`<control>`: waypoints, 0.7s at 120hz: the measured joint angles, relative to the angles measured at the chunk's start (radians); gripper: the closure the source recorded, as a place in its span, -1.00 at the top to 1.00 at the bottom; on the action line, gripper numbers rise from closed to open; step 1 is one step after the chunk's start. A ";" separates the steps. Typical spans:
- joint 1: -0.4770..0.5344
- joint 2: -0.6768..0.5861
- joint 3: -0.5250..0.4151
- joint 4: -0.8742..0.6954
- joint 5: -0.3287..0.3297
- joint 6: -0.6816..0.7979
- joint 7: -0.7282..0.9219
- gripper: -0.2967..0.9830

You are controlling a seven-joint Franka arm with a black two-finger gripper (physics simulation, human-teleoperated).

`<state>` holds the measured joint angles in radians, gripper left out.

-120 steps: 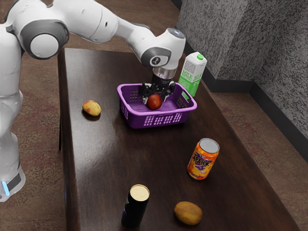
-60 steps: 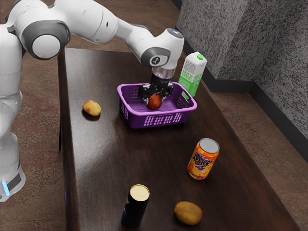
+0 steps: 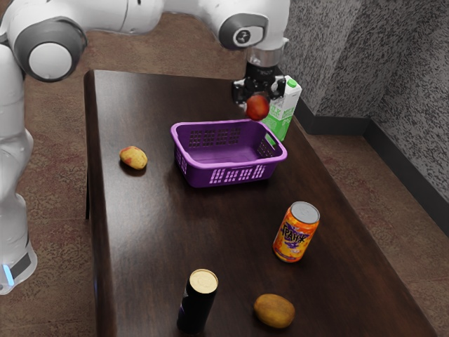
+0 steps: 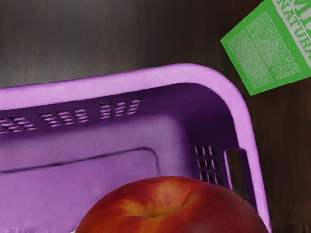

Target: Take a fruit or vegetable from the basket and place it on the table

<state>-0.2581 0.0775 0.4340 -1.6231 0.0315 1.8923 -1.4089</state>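
Room: brown patterned floor (image 3: pixel 158 53) and speckled grey walls (image 3: pixel 302 35), with a dark skirting (image 3: pixel 340 126) along their foot.
Table: one, dark brown wood (image 3: pixel 165 232), with a soft sheen.
Arm: one, white with grey joint covers (image 3: pixel 119 14), reaching in from the exterior view's left.
Basket: one, purple, with slotted sides and an open top (image 3: pixel 228 173); its inside floor shows bare in the wrist view.
Carton: one, of milk, green and white with a green cap (image 3: pixel 279 125), upright just beside one end of the basket.
Gripper: one, black (image 3: pixel 257 100), its two fingers closed on the red fruit (image 3: pixel 257 108) from both sides, held apart by its width.
Cans: two, both upright; one orange with purple lettering (image 3: pixel 295 235), one black with a pale gold top (image 3: pixel 198 302), well apart from each other.
Loose produce: two pieces on the table; one yellow with red patches (image 3: pixel 133 158), off the basket's side at the exterior view's left, and one brown oval (image 3: pixel 274 311), between the cans and the near edge of the exterior view.
Red fruit: one, round, with yellow streaks around its stem hollow, held in the air above the basket, toward the carton end.
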 joint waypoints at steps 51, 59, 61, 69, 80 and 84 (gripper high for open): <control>-0.349 -0.069 -0.080 -0.057 -0.012 -0.145 0.007 -0.08; -0.405 -0.069 -0.075 -0.072 -0.032 -0.162 0.015 -0.08; -0.418 -0.069 -0.073 -0.075 -0.036 -0.166 0.017 -0.08; -0.471 -0.067 -0.067 -0.109 -0.051 -0.176 0.024 -0.07; -0.539 -0.062 -0.043 -0.173 -0.082 -0.180 0.032 -0.10; -0.553 -0.061 -0.037 -0.184 -0.089 -0.181 0.035 -0.10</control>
<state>-0.8112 0.0166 0.3966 -1.8070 -0.0575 1.7113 -1.3739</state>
